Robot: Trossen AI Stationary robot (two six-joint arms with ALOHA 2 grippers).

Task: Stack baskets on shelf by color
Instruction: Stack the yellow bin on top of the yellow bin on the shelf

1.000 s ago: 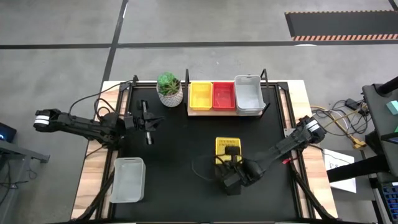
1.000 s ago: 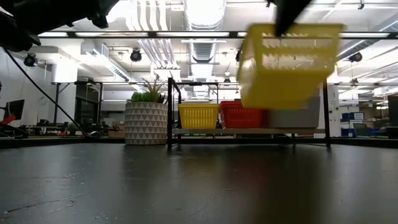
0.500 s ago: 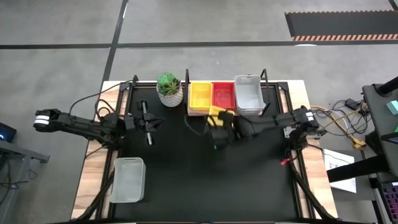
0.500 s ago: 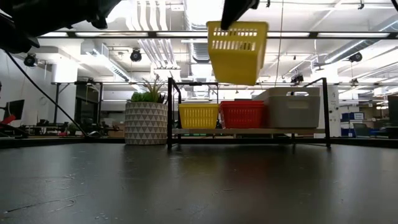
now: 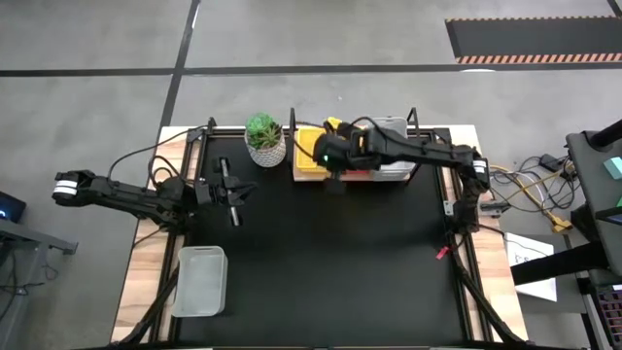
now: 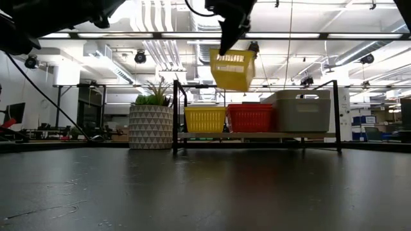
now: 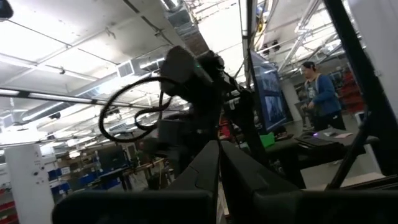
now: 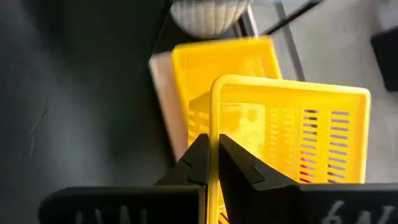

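above the black tabletop (image 5: 321, 262), right hand (image 8: 213, 163) clamped on a yellow basket (image 6: 232, 68)

I see a yellow basket (image 6: 232, 68) w/ slotted sides up in the air. On the light-brown shelf (image 6: 257, 135): yellow basket (image 6: 205, 119), red basket (image 6: 250, 118), grey-white basket (image 6: 298, 110), the first two perforated. Another grey-white basket (image 5: 198, 280) on the black tabletop (image 5: 321, 262). Plant pot (image 6: 151, 126) is white w/ dark triangle pattern, green leaves. Arms dark.

Perforated yellow plastic basket (image 8: 286, 137); matt black tabletop (image 5: 321, 253)
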